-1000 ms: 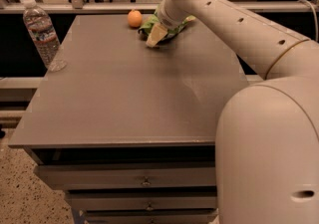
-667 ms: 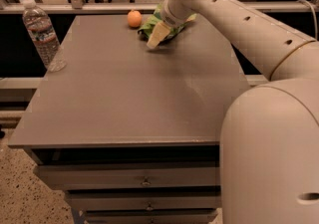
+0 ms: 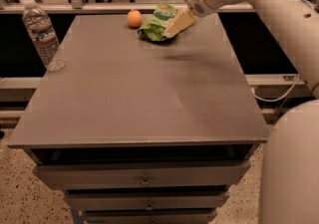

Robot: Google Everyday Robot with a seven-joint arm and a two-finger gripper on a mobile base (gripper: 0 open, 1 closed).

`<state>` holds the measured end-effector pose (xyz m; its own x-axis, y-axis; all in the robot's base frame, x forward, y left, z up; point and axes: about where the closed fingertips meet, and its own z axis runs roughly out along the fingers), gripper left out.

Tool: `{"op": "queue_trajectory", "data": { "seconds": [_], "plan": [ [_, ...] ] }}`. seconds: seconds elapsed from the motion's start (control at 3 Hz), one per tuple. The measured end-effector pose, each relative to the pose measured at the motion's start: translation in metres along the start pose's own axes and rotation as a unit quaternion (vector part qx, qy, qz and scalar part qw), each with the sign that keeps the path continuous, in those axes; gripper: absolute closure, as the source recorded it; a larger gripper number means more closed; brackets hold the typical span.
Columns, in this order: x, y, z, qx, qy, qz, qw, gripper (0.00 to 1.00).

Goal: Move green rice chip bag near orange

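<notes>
Grey tabletop [image 3: 124,98] above a stack of drawers [image 3: 144,180], with a water bottle [image 3: 42,34] standing at its far left edge: this is where we find the green rice chip bag [image 3: 155,25], lying crumpled at the back of the surface just to the right of the orange [image 3: 133,18]. Only a narrow strip of table seems to separate the two, though we cannot say for certain that they do not touch.

What has changed in the past second is the arm [image 3: 269,4]. A moment ago its wrist sat low over the bag and covered much of it. Now the wrist has swung up and to the right, and more of the light-green pouch shows, including its dark label. The gripper [image 3: 173,26] remains at the bag's right edge, angled down toward it. It is open, not clamped on the pouch.

Bag, orange and bottle have all kept their places across that second. We read this as the closing stage of the job: the bag already lies near the fruit, so the placement looks done. What seems left is a retreat that does not drag the light pouch away.
</notes>
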<state>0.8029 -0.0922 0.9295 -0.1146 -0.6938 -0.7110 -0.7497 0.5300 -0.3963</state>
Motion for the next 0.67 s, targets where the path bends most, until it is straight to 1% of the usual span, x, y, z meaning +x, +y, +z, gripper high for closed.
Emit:
{"op": "queue_trajectory", "data": {
  "seconds": [0.33, 0.67],
  "plan": [
    [0.014, -0.001, -0.059, -0.012, -0.06, 0.029, 0.9977, 0.0],
    [0.048, 0.013, -0.113, -0.02, -0.106, 0.073, 0.9915, 0.0]
  ]
}}
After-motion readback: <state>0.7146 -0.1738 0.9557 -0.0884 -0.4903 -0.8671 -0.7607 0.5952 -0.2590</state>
